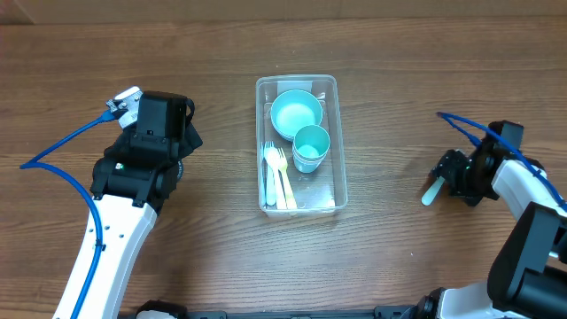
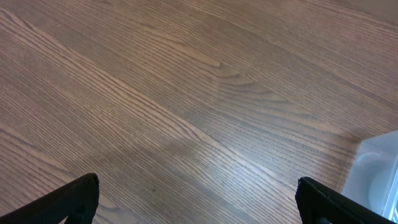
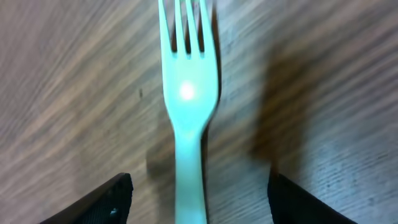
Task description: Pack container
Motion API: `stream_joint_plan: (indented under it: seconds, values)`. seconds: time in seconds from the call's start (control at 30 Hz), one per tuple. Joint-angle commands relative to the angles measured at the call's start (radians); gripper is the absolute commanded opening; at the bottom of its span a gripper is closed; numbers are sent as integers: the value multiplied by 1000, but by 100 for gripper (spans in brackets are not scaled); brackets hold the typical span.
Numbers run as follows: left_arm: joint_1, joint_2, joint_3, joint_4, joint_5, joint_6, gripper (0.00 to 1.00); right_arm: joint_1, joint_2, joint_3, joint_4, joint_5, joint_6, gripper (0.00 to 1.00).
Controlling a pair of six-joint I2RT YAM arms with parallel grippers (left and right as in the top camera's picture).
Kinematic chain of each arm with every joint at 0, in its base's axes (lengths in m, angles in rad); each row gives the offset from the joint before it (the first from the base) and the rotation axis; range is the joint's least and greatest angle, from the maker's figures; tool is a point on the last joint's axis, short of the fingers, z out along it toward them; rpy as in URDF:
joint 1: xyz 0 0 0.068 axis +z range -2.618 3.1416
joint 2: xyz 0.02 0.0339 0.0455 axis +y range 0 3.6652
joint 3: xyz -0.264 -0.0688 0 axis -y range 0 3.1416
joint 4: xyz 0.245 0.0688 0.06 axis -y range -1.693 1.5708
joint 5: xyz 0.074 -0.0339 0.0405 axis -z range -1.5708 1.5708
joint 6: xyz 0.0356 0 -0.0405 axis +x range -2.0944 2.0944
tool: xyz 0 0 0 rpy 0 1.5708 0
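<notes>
At the middle of the brown wood-grain table [image 1: 213,53], a clear, see-through rectangular plastic container [image 1: 296,79] with rounded corners and a thick rim, long side running away from the robot. Inside, at the far end, a round teal bowl [image 1: 296,113]. Just beside it on the near right, a small teal cup [image 1: 311,146], upright and open-mouthed. Along the near left wall, a bunch of pale plastic cutlery [image 1: 279,177] in white, light blue and yellow, laid lengthwise. Well to the left of the container, the left gripper [image 2: 199,205], with dark fingertips [image 2: 81,199] spread wide at the two lower corners of the wrist view. Only bare wood between them, and one frosted corner of the container at that view's right edge. Well to the right, apart from the container, the right gripper [image 3: 199,202], with a pale teal plastic fork [image 3: 186,93] lengthwise between its fingers [image 3: 115,199], tines pointing away from the wrist. Fingers there at a middling gap, narrower than the left pair, with wood showing on both sides of the handle. The handle is not gripped yet. From overhead, only a short pale end of the fork poking out leftward from under the black wrist.
</notes>
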Motion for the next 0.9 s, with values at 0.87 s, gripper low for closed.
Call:
stream_joint_plan:
  seconds: [0.87]
  values:
    - [2, -10, 13, 2, -21, 19, 100, 211, 17, -186, 181, 336, 203, 32]
